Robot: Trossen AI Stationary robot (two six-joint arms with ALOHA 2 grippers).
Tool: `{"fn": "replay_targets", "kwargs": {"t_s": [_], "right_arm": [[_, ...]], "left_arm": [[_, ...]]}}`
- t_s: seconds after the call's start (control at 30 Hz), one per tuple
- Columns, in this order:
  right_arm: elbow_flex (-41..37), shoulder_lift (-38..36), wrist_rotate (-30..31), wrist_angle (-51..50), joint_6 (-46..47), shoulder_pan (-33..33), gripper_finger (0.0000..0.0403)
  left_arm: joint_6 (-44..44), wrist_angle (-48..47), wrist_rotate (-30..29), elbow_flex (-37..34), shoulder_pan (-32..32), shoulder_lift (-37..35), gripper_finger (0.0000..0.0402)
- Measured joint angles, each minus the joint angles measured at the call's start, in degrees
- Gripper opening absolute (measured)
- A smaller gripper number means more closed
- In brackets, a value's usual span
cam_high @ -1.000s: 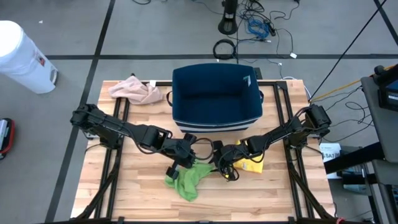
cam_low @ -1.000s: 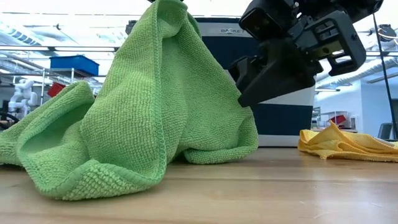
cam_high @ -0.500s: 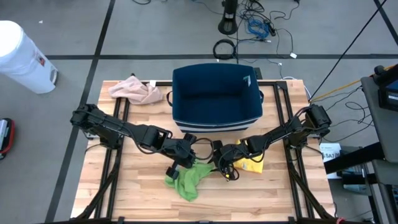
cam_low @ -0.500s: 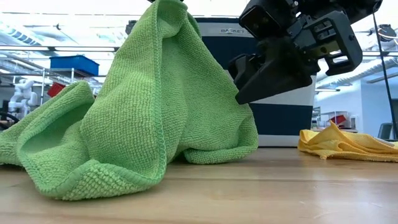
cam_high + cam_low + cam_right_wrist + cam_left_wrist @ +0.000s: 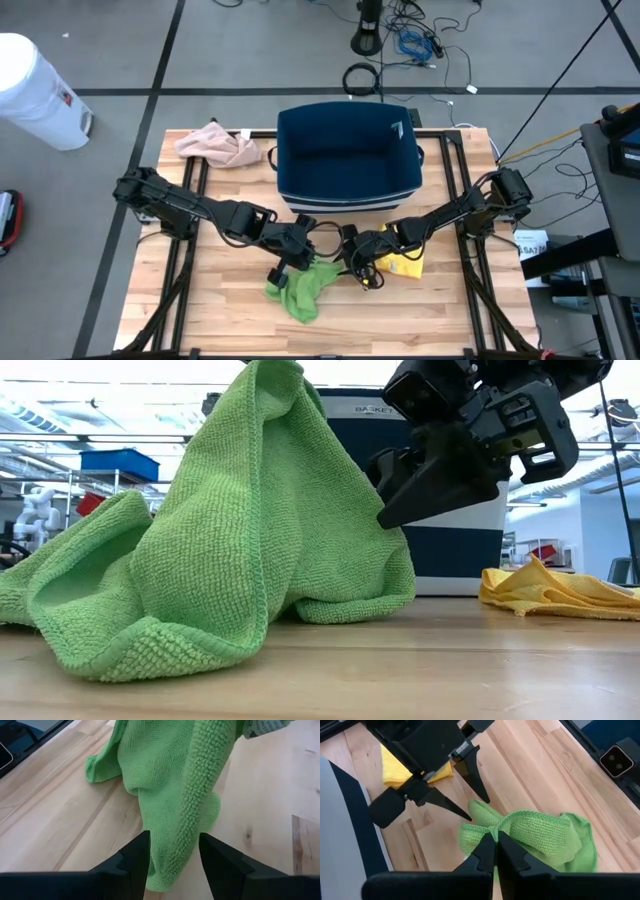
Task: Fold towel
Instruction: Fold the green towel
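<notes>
Clearly early: from above, green towel (image 5: 305, 285) bunched on tabletop (image 5: 220, 310), no fold made. Low down, peak hoisted, rest draped. At left wrist, left tool (image 5: 493, 842) pinched on a towel ridge. At right wrist, right tool (image 5: 172, 845) spread, towel between fingers, ungripped

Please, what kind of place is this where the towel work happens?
Probably a robotics lab or workshop, not a home. The wooden table stands on a grey floor with loose cables lying about, and shelving with a blue bin shows in the room behind.
</notes>
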Motion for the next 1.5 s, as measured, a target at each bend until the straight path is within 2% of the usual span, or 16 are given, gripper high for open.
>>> {"fn": "replay_targets", "kwargs": {"t_s": [0.6,0.87,1.0,1.2,1.33,1.5], "right_arm": [[0.0,0.0,0.0,-0.9,-0.9,-0.4,0.0157],[0.0,0.0,0.0,-0.9,-0.7,-0.4,0.0157],[0.0,0.0,0.0,-1.1,-0.7,-0.4,0.0157],[0.0,-0.3,1.2,-5.6,-0.8,-0.4,0.0157],[0.0,-0.3,3.2,-5.6,-2.2,-0.6,0.0157],[0.0,-0.3,2.8,-2.4,-4.0,-1.2,0.0157]], "left_arm": [[-0.1,3.9,0.0,0.0,0.0,0.0,0.0007],[4.3,6.6,-6.5,0.0,0.8,0.0,0.0007],[-2.5,3.2,-7.2,0.0,0.9,0.0,0.0007],[-4.6,-7.0,-1.2,0.0,-0.4,0.3,0.0007],[-5.6,-7.0,4.2,0.0,-2.8,0.3,0.0007],[-5.9,-7.0,4.4,0.0,-6.0,0.3,0.0007]]}}
